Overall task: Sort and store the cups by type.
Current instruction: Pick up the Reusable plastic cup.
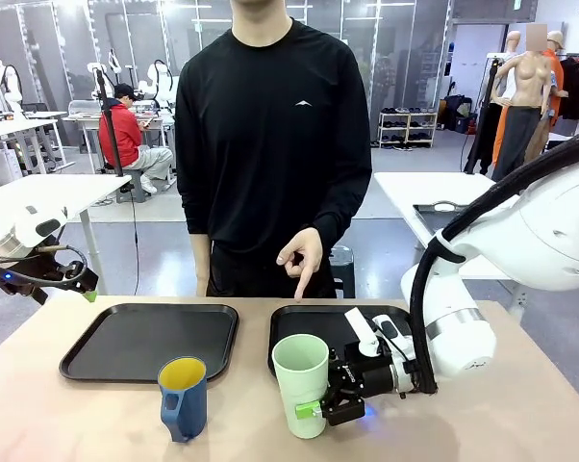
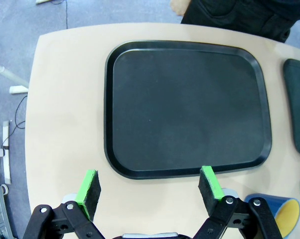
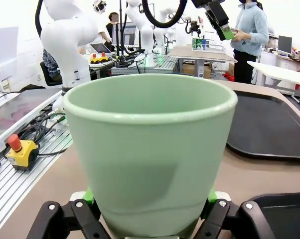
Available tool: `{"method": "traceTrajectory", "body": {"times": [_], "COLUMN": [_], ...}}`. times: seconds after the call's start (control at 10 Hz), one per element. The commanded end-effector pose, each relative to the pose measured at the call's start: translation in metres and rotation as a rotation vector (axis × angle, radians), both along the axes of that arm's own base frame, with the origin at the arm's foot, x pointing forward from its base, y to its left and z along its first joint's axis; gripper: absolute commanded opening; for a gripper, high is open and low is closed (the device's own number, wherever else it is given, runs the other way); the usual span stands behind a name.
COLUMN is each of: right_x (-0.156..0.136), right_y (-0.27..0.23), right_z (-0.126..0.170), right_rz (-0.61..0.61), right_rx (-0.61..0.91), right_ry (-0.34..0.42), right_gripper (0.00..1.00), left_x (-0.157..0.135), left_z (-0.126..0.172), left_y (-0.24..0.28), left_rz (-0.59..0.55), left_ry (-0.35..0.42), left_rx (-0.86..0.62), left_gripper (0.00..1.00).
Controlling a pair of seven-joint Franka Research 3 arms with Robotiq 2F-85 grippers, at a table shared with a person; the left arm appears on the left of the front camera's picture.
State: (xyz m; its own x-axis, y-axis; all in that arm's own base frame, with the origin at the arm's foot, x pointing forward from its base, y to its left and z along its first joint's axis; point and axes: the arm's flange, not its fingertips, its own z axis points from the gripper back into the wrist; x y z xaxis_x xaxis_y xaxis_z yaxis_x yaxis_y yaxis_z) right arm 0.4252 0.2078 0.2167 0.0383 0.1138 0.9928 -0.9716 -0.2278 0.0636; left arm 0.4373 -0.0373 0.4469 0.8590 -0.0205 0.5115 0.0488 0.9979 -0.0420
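Note:
The tall mint-green cup (image 1: pixel 301 380) stands upright on the table in front of the right black tray (image 1: pixel 314 320). My right gripper (image 1: pixel 318 409) comes in from the right and is shut on its lower part; in the right wrist view the cup (image 3: pixel 150 149) sits between the green pads (image 3: pixel 211 196). The dark blue mug (image 1: pixel 183 397) with a yellow inside stands to its left, in front of the left black tray (image 1: pixel 150 337). My left gripper (image 1: pixel 78 284) hovers open above the table's left edge, and its wrist view looks down past open fingertips (image 2: pixel 150 174) at the left tray (image 2: pixel 190 109) and the mug (image 2: pixel 282 214).
A person in black stands at the far side, with one hand (image 1: pixel 302 255) pointing a finger down at the right tray. Both trays hold nothing. Bare tabletop lies at the front left and the front right.

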Motion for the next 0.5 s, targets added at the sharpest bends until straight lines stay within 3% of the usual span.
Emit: {"method": "traceTrajectory", "body": {"times": [0.0,0.4], "right_x": [-0.005,-0.044], "right_y": [0.004,0.009], "right_z": [0.010,0.078], "right_rz": [0.011,0.004], "right_rx": [0.026,0.065], "right_ry": [-0.032,-0.054], "right_gripper": [0.47,0.47], "left_x": [0.000,0.000], "left_z": [0.000,0.000], "left_y": [0.001,0.001], "left_rz": [0.001,0.001], "left_ry": [-0.001,-0.001], "left_rx": [-0.005,-0.005], "left_gripper": [1.00,1.00]}}
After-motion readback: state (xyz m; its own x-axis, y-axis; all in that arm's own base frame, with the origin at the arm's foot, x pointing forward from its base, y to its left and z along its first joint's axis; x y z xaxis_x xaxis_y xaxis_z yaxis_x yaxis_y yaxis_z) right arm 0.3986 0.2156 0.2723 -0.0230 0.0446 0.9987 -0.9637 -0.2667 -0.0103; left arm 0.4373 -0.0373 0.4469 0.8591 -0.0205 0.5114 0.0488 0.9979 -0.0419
